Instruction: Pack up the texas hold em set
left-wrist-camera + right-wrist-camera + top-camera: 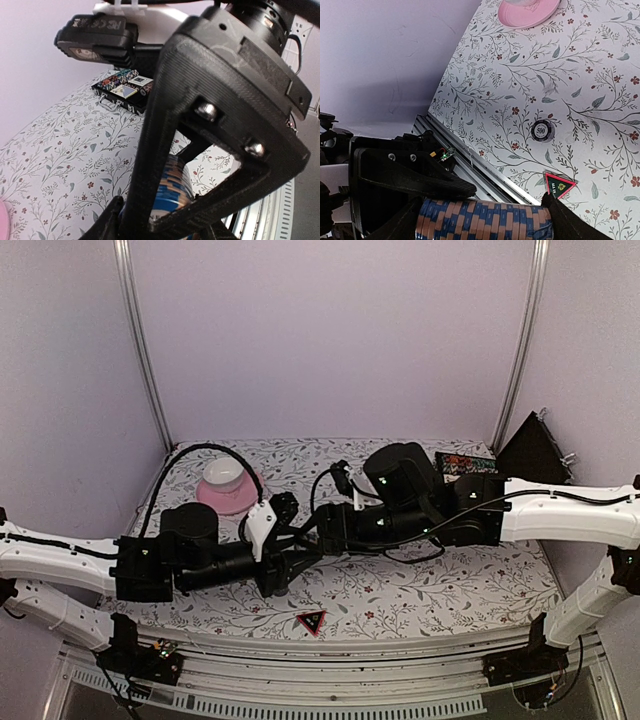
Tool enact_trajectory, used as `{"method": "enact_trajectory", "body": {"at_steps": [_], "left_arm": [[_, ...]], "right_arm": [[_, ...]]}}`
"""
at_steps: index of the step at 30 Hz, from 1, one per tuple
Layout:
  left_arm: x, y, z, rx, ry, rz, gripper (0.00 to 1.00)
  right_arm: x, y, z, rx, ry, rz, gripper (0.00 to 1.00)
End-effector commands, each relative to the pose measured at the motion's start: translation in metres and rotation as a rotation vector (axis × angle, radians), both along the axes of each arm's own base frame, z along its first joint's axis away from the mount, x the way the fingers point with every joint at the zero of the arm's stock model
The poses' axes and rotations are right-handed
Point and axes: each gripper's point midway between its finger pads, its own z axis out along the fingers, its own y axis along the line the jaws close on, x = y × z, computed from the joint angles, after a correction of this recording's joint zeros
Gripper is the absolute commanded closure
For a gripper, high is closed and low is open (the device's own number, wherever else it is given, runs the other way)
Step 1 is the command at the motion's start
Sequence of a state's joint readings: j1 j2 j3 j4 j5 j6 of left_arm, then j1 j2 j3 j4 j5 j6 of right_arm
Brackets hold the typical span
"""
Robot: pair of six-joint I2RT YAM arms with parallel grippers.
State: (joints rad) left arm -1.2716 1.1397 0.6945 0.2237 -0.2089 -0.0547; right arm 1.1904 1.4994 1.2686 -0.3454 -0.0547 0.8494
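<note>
A chip roll (pixel 485 220), striped blue and orange, hangs over the middle of the table between both grippers. My right gripper (pixel 484 224) holds it lengthwise, one finger (pixel 565 220) against each end. My left gripper (pixel 170 200) clamps the roll (pixel 175 185) across its side, and its finger (pixel 415 177) lies along the top of the roll. In the top view the two grippers (pixel 283 565) (pixel 328 528) meet and hide the roll. The black case (pixel 465 462) stands open at the back right, with chips and cards inside (pixel 125 90). The red-black triangle marker (pixel 559 186) lies near the front edge (pixel 311 622).
A single black chip marked 500 (pixel 542 131) lies on the flowered cloth. A pink saucer with a white cup (pixel 226 490) stands at the back left. The case lid (pixel 535 445) stands upright by the right wall. A metal rail (pixel 485 172) runs along the table's front edge.
</note>
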Motion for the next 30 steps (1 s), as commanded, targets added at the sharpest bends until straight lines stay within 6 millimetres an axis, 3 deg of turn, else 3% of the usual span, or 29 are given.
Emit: {"method": "enact_trajectory", "body": {"at_steps": [1,8,9,11,15,16,19,23,27,30], "left_arm": [[-0.002,-0.004,0.038,-0.126,-0.055,0.006,1.0],[-0.001,-0.005,0.035,-0.11,-0.052,0.008,1.0],[-0.001,-0.005,0.035,-0.11,-0.051,0.007,0.96],[-0.001,-0.005,0.035,-0.107,-0.051,0.007,0.82],[-0.002,0.0,0.039,-0.11,-0.052,0.01,0.31],[-0.002,0.002,0.04,-0.111,-0.051,0.016,0.24],[-0.005,0.011,0.047,-0.121,-0.055,0.012,0.15],[0.003,0.035,0.058,-0.119,-0.067,0.054,0.05],[0.048,0.079,0.072,-0.105,0.006,0.187,0.03],[0.092,0.128,0.069,-0.06,0.086,0.348,0.03]], "right_arm": [[-0.007,0.002,0.002,0.013,0.013,0.018,0.26],[-0.005,0.0,0.011,0.034,-0.007,0.011,0.53],[-0.004,-0.002,0.014,0.038,-0.017,0.003,0.56],[-0.001,-0.006,0.019,0.044,-0.041,-0.016,0.6],[0.008,-0.023,0.034,0.037,-0.113,-0.072,0.63],[0.012,-0.03,0.035,0.017,-0.14,-0.091,0.64],[0.03,-0.062,0.042,-0.05,-0.215,-0.172,0.65],[0.066,-0.119,0.023,-0.176,-0.259,-0.295,0.68],[0.115,-0.187,-0.003,-0.299,-0.274,-0.441,0.69],[0.146,-0.233,-0.024,-0.44,-0.302,-0.53,0.69]]}}
